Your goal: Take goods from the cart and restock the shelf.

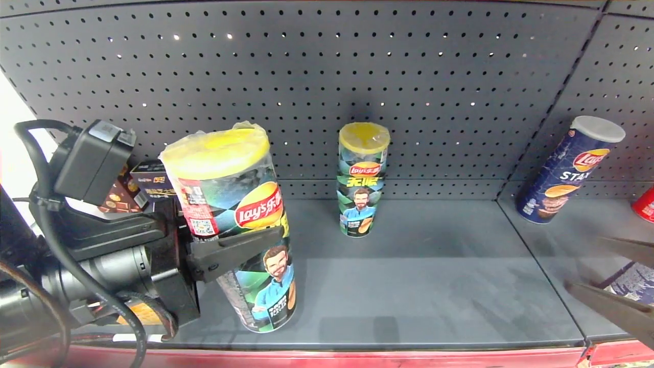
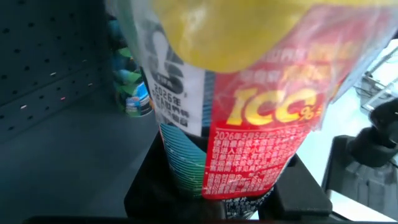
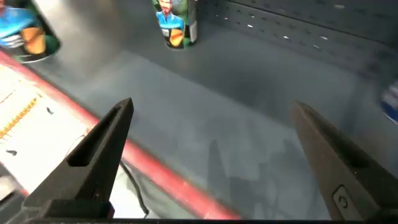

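Observation:
My left gripper (image 1: 240, 243) is shut on a tall chip can (image 1: 240, 214) with a yellow lid. It holds the can upright over the front left of the grey shelf board (image 1: 434, 286). The can's base is at or just above the board; I cannot tell which. Seen from the left wrist, this can (image 2: 236, 93) towers over the gripper (image 2: 224, 199). A second matching can (image 1: 363, 179) stands upright at the back middle of the shelf, and the right wrist view shows it as the far can (image 3: 177, 22). My right gripper (image 1: 613, 276) hangs open at the shelf's front right, nothing between its fingers (image 3: 93, 162).
A dark blue chip can (image 1: 567, 168) with a grey lid stands upright near the pegboard on the neighbouring shelf section, with a red item (image 1: 645, 204) at the far right edge. Dark snack boxes (image 1: 148, 184) sit behind my left arm. A red strip (image 1: 357, 358) runs along the shelf's front edge.

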Motion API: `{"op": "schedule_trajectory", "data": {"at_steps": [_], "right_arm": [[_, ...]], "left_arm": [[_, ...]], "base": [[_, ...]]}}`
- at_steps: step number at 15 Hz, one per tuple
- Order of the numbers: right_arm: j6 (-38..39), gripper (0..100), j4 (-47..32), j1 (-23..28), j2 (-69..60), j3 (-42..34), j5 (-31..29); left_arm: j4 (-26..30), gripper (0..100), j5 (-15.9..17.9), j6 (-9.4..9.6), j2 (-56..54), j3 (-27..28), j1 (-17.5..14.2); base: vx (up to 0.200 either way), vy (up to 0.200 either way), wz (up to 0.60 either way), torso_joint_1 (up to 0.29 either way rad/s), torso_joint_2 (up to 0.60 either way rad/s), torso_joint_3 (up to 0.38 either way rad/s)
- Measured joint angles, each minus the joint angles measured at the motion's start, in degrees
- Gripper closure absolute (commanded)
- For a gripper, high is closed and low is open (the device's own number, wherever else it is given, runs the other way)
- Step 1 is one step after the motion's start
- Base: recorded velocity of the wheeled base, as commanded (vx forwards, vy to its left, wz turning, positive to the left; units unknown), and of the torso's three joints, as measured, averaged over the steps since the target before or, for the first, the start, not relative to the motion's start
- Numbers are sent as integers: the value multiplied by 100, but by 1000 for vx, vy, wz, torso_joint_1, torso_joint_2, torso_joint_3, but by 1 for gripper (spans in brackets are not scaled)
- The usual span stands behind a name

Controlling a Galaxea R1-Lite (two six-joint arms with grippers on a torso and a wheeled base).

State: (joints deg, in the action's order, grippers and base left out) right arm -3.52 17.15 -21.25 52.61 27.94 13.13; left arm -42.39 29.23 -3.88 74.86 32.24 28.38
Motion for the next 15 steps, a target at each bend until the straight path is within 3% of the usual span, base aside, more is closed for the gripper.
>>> {"op": "schedule_trajectory", "data": {"at_steps": [4,10,15], "right_arm": [[-9,0,1787,-149,1866,172,158],[-165,0,2367,-157,3740,1364,1068],[-408,0,3419,141,5003,2395,3846]], "left_arm": [[0,100,5,-9,35,9,-127],[-6,100,2,2,116,39,-140],[-4,100,2,2,127,26,-132]], "base": [[0,0,0,0,0,0],[0,0,0,0,0,0],[0,0,0,0,0,0]]}}
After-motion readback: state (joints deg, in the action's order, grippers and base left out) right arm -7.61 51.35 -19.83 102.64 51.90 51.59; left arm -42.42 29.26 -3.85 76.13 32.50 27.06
